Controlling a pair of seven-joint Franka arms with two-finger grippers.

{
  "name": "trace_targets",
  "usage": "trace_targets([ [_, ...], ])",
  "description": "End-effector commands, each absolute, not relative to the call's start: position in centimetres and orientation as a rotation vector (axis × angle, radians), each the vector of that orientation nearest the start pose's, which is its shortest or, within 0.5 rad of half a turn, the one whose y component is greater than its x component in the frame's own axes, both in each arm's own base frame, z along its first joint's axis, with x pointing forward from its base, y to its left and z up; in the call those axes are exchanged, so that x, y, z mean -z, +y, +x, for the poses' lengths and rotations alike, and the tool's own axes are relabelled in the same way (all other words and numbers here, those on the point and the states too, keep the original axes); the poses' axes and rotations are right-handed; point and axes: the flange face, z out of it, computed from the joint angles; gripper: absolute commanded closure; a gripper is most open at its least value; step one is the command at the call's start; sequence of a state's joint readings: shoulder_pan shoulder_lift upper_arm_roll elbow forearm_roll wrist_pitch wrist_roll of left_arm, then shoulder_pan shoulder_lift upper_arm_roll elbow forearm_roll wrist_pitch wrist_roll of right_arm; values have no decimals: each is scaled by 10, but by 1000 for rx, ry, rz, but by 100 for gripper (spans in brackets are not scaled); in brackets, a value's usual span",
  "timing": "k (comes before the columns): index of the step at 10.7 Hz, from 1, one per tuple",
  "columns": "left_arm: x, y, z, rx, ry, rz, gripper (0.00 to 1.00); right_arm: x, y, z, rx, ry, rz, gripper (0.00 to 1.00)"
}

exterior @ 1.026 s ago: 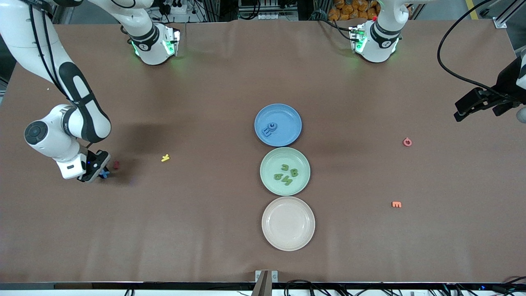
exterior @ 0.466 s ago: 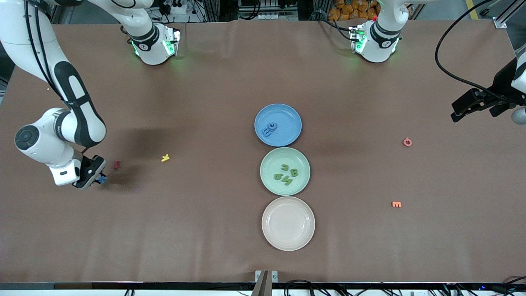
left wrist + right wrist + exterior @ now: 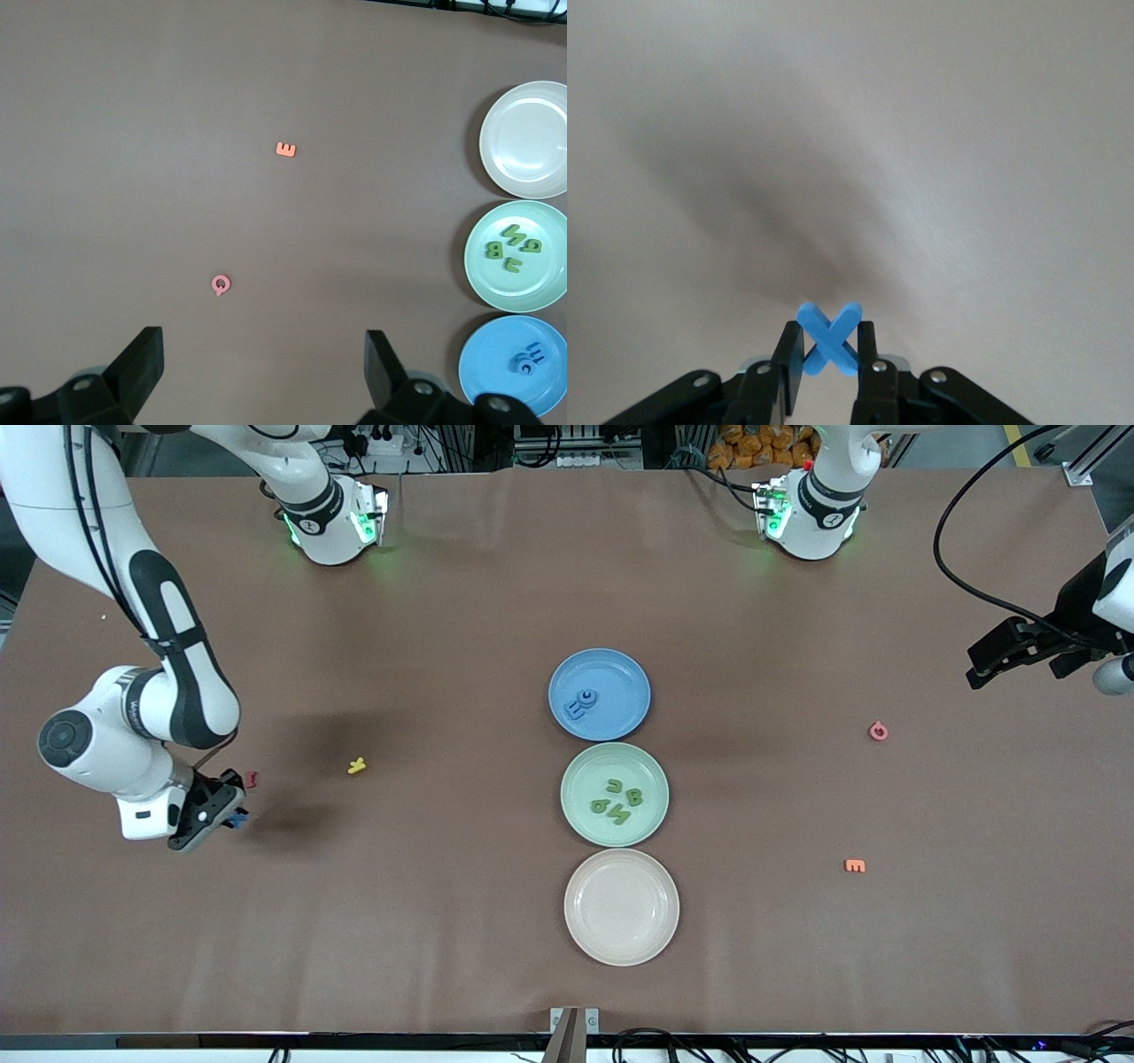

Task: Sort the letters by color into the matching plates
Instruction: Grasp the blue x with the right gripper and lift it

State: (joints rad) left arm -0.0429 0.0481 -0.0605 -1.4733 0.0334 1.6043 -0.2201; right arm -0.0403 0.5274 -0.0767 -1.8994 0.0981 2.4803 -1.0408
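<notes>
My right gripper [image 3: 233,816] hangs above the table at the right arm's end, shut on a blue X-shaped letter [image 3: 830,336] that sticks out past its fingertips [image 3: 791,339]. The blue plate [image 3: 622,680] sits mid-table with two blue letters [image 3: 582,703] in it. The pale green plate [image 3: 586,773] lies just nearer the front camera and holds several green letters [image 3: 618,801]. My left gripper [image 3: 982,668] waits open in the air over the left arm's end of the table, with nothing between its fingers [image 3: 144,350].
A beige plate [image 3: 621,948] sits nearest the front camera in the row of plates. A red piece [image 3: 252,780] and a yellow piece [image 3: 356,765] lie near my right gripper. A pink piece [image 3: 878,731] and an orange E [image 3: 855,865] lie toward the left arm's end.
My right gripper has risen off the table with the blue X in its grip, and its shadow has slid away from it. The left gripper has drifted slightly toward the table's middle.
</notes>
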Motion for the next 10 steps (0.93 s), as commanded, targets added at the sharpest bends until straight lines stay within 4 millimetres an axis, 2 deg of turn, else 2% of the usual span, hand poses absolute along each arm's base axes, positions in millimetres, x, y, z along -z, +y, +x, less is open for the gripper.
trace_targets([
  [1,-650,-55,571,119,-172,-3127,0,-246,-2,634,59,-951,-2964,95],
  [3,-648,-55,572,114,-169,-3128,0,-249,58,628,23,-622,-2982,95],
  [5,-648,-56,572,116,-167,-3128,0,-253,122,619,-6,-378,-2990,95],
  [7,-645,-55,572,109,-169,-3128,0,-254,191,601,-40,-154,-3006,95],
  [10,-645,-54,572,109,-171,-3129,0,-256,291,564,-56,-87,-3009,95],
])
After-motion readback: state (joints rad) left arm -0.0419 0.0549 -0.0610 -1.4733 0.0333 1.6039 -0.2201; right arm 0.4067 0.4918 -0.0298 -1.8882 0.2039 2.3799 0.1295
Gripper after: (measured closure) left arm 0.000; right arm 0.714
